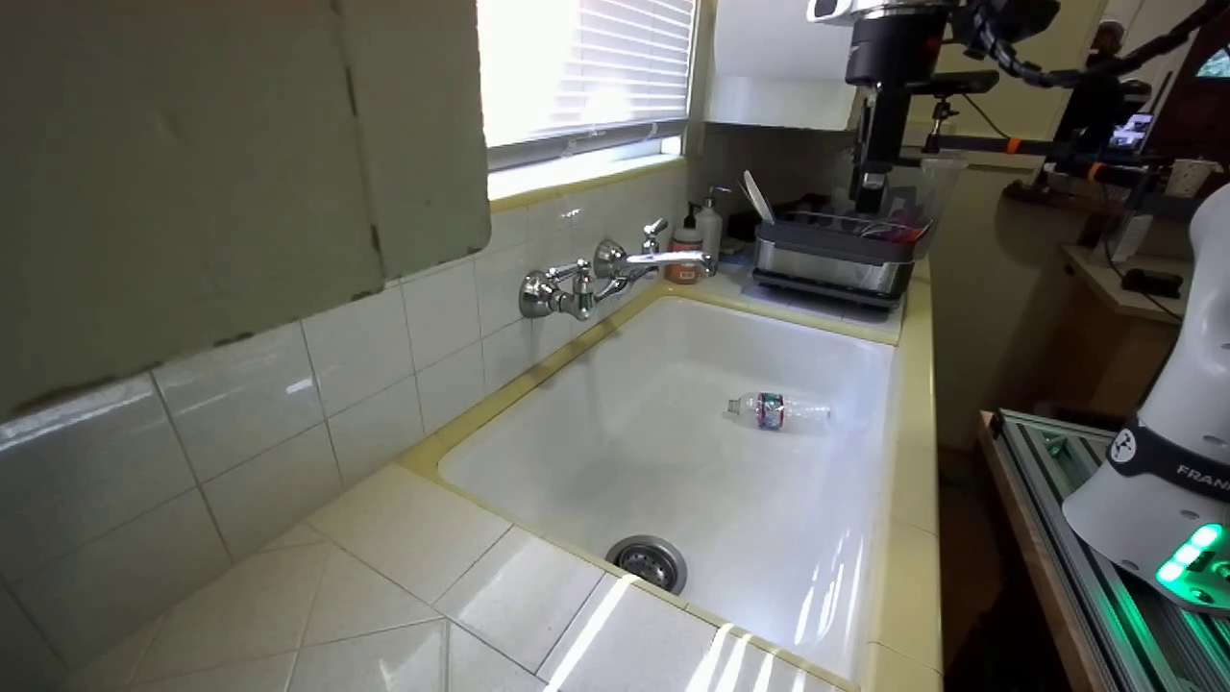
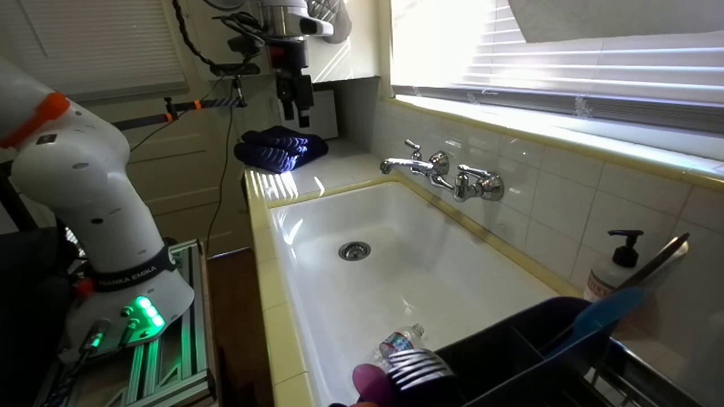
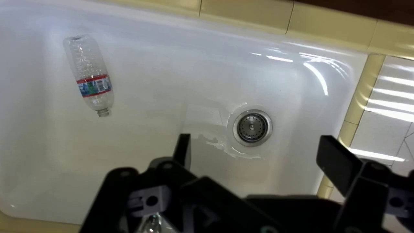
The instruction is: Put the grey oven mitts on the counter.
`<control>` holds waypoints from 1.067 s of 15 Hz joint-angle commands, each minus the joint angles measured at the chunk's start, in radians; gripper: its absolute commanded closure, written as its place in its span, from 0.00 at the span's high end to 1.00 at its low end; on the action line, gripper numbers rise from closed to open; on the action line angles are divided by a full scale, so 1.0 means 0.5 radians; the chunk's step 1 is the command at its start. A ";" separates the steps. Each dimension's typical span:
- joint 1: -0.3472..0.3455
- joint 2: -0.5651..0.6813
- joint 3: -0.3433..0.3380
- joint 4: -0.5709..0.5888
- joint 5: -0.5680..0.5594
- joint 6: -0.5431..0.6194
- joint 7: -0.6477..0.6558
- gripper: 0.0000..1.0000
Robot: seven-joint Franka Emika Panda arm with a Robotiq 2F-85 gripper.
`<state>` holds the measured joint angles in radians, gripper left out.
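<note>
counter (image 2: 345,161) waits for a soft, floppy load

sun stripes it beside a dark cloth (image 2: 280,150) lying there. the mitts (image 2: 341,25) i'm after are higher up: in an exterior view they hang in front of the white cabinet (image 2: 365,51), partly hidden by the arm's wrist (image 2: 285,22). their top runs out of view, so i can't tell what holds them. my gripper (image 3: 255,142) is spread wide above the sink (image 3: 155,64), with nothing in its grasp.

i expect little weight: thick quilted fabric, soft, limp, hard to damage. the stitching should give some bite, so slipping worries me less than a shallow pinch, where padding squashes and creeps out. i'd take hold deep, across the flat body just above the rounded end, pinching front to back if the cabinet leaves room; failing that, from the sides, bunching them. squeezing hard seems safe, and i'd lift before pulling away, in case something catches them from above. on the way down they'll probably swing and sag, so i'd lower slowly and let them slump flat, apart from that dark cloth.
</note>
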<state>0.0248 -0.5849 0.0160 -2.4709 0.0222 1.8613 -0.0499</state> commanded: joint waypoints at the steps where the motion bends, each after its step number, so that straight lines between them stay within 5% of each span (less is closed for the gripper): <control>1: 0.161 0.192 0.130 0.193 -0.016 0.033 -0.106 1.00; 7: 0.308 0.471 0.345 0.586 -0.136 0.275 -0.167 1.00; 9: 0.283 0.574 0.404 0.740 -0.233 0.188 -0.051 1.00; 10: 0.314 0.446 0.357 0.586 -0.135 0.258 -0.106 1.00; 16: 0.308 0.564 0.372 0.709 -0.192 0.251 -0.088 1.00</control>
<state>0.1691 -0.3047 0.2099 -2.1191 -0.0704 1.9894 -0.0970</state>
